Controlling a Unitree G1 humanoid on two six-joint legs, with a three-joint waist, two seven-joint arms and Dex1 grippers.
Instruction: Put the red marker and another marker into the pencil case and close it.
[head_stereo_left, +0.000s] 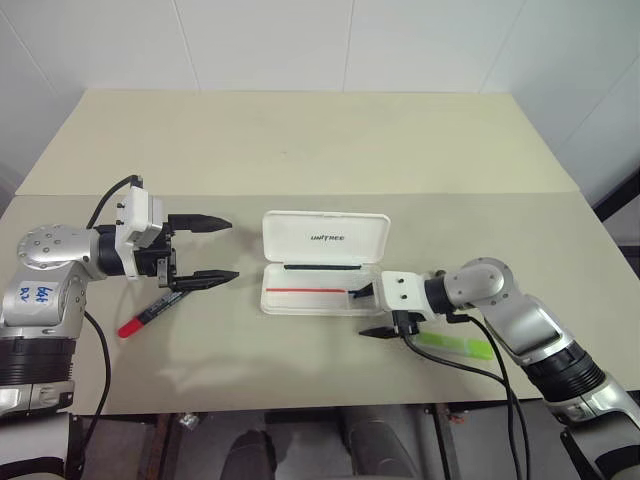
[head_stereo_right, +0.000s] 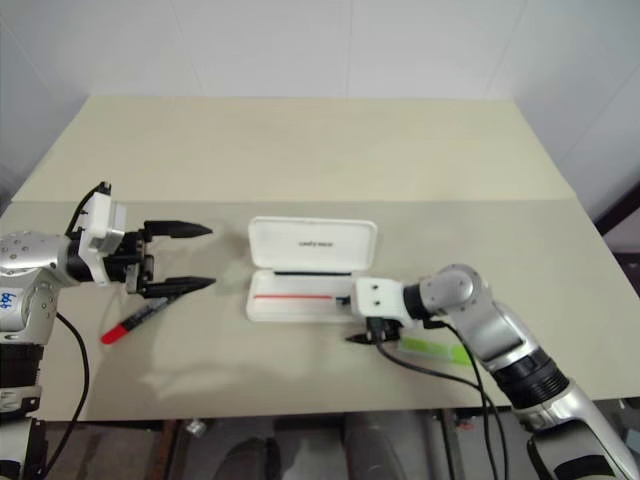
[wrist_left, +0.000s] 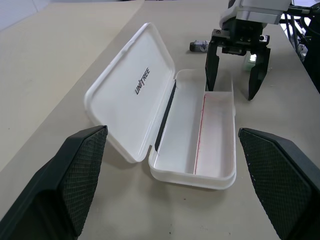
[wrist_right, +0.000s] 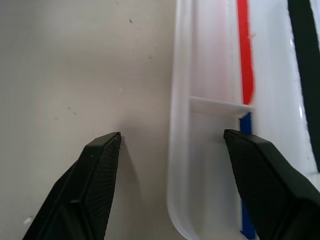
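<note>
Left eye view: the case (head_stereo_left: 322, 262) lies open near the middle of the bench (head_stereo_left: 300, 150), its lid (head_stereo_left: 325, 238) folded flat on the far side with the printed name facing up, its tray on the near side. A red stripe (head_stereo_left: 305, 290) runs along the tray floor; the right wrist view adds a blue stripe (wrist_right: 244, 170) past a small divider at the tray's right end.

The red marker (head_stereo_left: 152, 313) lies on the bench well to the left of the case, aslant, red cap toward the near edge. The left tool (head_stereo_left: 205, 250) hovers above the marker's far end, fingers spread wide and holding nothing, pointing toward the case.

The green marker (head_stereo_left: 455, 346) lies on the bench just right of the case and nearer the bench edge, partly hidden under the right arm. The right tool (head_stereo_left: 368, 313) sits at the case's right end, its fingers apart and empty: in the right wrist view one finger (wrist_right: 95, 185) is over bare bench outside the tray wall, the other (wrist_right: 270, 180) over the tray's end compartment, so the tool straddles the tray's near wall.
</note>
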